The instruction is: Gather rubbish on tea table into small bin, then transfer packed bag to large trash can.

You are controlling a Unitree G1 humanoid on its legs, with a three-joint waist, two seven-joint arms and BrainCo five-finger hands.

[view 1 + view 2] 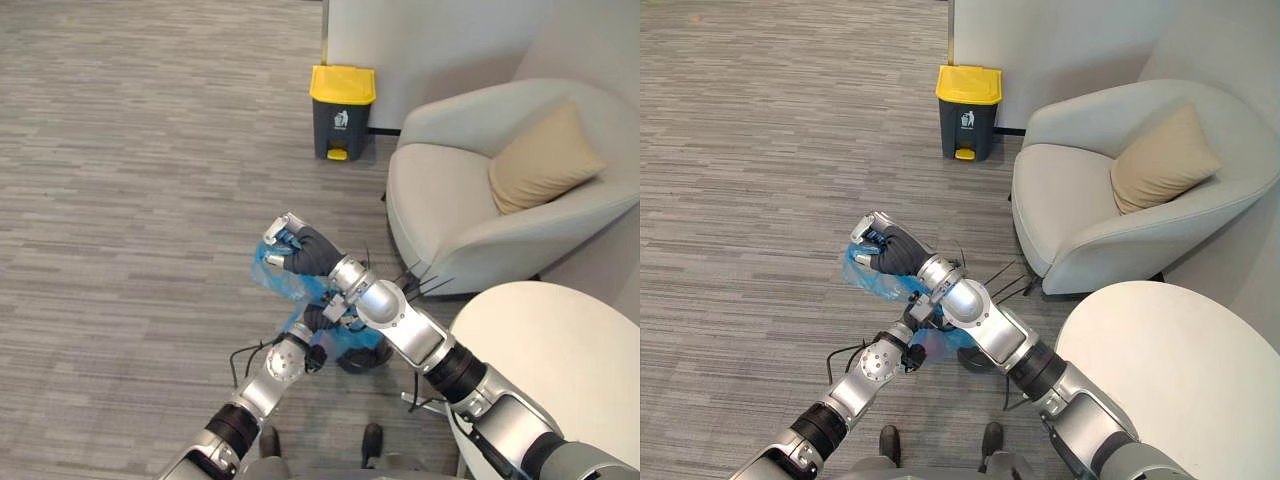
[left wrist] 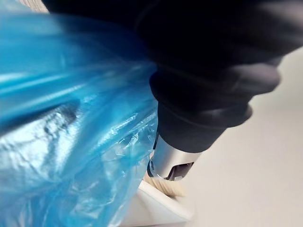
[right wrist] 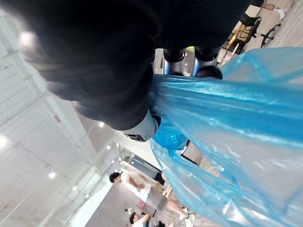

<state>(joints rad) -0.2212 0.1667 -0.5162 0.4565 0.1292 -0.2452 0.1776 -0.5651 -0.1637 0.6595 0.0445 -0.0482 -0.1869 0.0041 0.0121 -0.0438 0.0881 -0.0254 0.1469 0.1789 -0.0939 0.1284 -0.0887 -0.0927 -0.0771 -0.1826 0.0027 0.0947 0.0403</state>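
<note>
A blue plastic bag hangs above the carpet, crumpled and translucent. My right hand reaches forward from the lower right, and its curled fingers are shut on the bag's gathered top. My left hand comes up from the lower left and sits against the bag's lower part, under my right forearm. The large trash can, dark grey with a yellow lid, stands on the floor by the wall well beyond the bag.
A beige armchair with a tan cushion stands to the right of the can. The round white tea table is at the lower right. Grey carpet stretches to the left and ahead.
</note>
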